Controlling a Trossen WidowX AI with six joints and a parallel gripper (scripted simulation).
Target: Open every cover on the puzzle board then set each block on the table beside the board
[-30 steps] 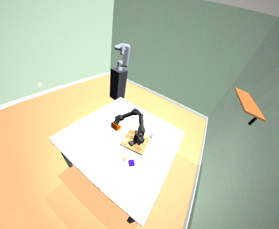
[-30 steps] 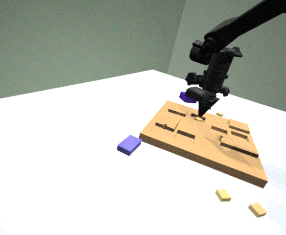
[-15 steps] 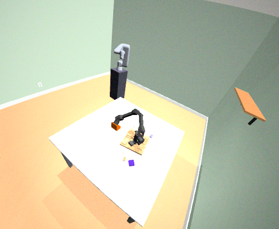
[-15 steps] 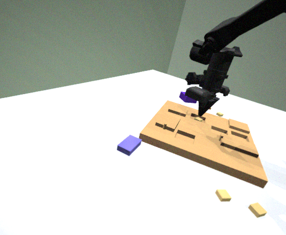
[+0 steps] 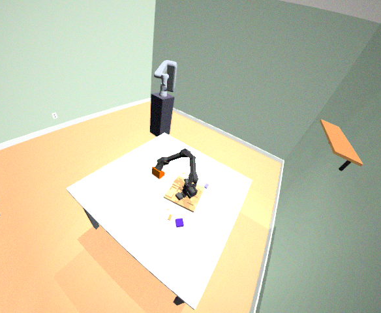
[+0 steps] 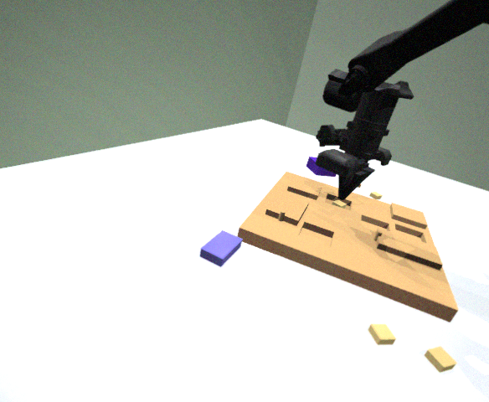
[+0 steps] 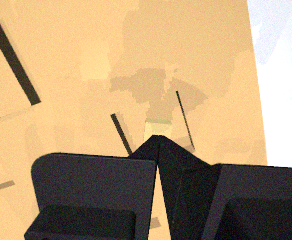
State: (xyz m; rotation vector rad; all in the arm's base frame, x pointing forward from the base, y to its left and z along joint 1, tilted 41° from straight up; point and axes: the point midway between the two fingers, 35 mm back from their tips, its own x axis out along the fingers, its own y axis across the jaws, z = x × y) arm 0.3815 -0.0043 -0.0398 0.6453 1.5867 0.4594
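Observation:
The wooden puzzle board (image 5: 177, 202) (image 6: 344, 272) (image 7: 211, 30) lies on the table. My gripper (image 6: 343, 197) (image 7: 158, 137) is shut and empty, its tips pointing down right at a pale yellow block (image 6: 339, 203) (image 7: 157, 128) in a well near the board's far side. The fingertips partly hide that block and well. Several other slots and recesses show; a small peg (image 6: 281, 216) stands at one and a knob (image 6: 378, 236) at another. Yellow blocks (image 6: 382, 334) (image 6: 440, 358) (image 6: 375, 195) rest on the table off the board. How far each cover stands open is hard to tell.
A light purple block (image 5: 206, 186) (image 6: 221, 247) lies close beside a board corner. A dark purple block (image 5: 179, 222) (image 6: 321, 167) lies beyond the far side. An orange block (image 5: 157, 173) is at the arm's base. The arm reaches over the board.

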